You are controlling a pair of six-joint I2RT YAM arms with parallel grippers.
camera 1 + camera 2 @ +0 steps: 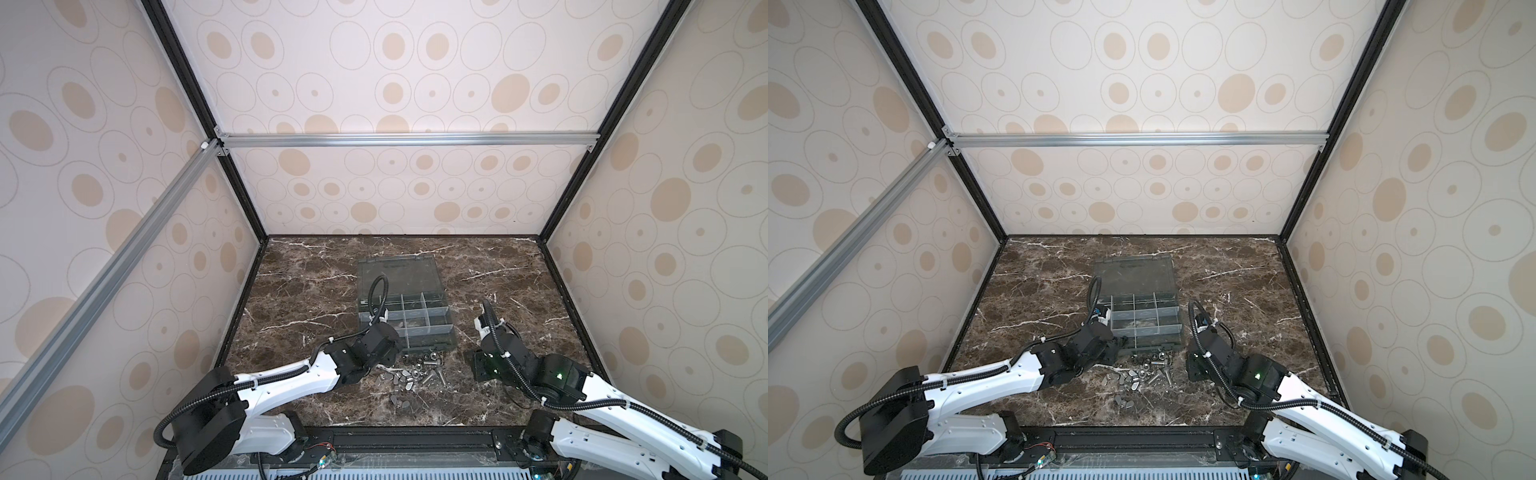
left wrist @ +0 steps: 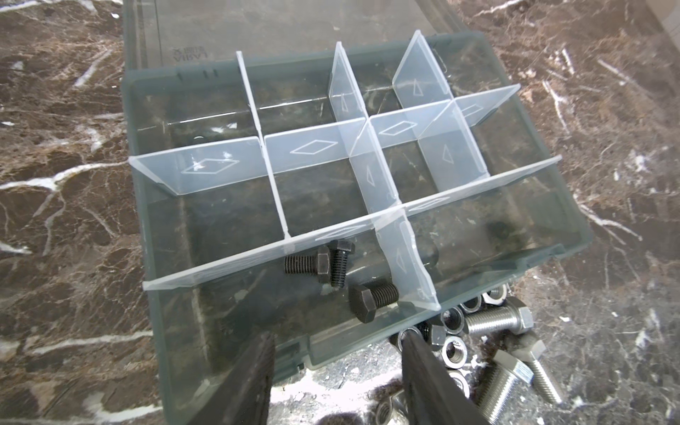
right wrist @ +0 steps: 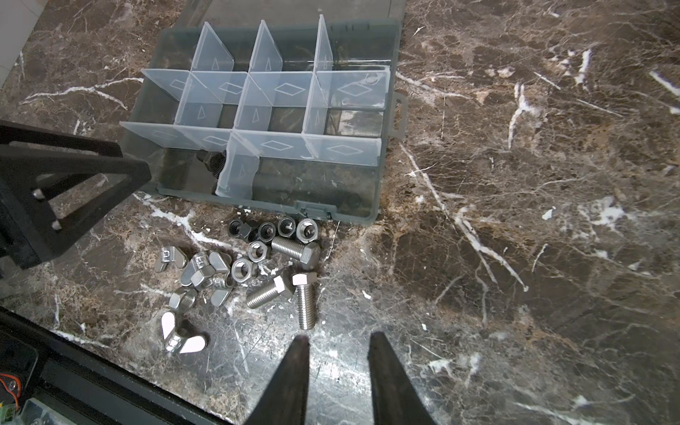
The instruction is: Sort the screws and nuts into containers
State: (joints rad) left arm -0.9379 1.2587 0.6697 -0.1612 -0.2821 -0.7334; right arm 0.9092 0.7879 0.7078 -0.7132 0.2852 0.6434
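Screws of threaded steel, hex-headed

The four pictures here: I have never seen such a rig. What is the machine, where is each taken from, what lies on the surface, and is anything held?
These are two robot arms, the left arm and the right arm, each ending in two-fingered jaws. The two wide pictures come from one camera head above both arms. The two close pictures come from a camera on each wrist, looking past the jaws. On the marble table lies a grey organizer box, its lid open flat behind it. Three black screws lie in one near compartment. Silver screws and nuts lie loose in front of the box. Both pairs of jaws stand open and hold nothing.
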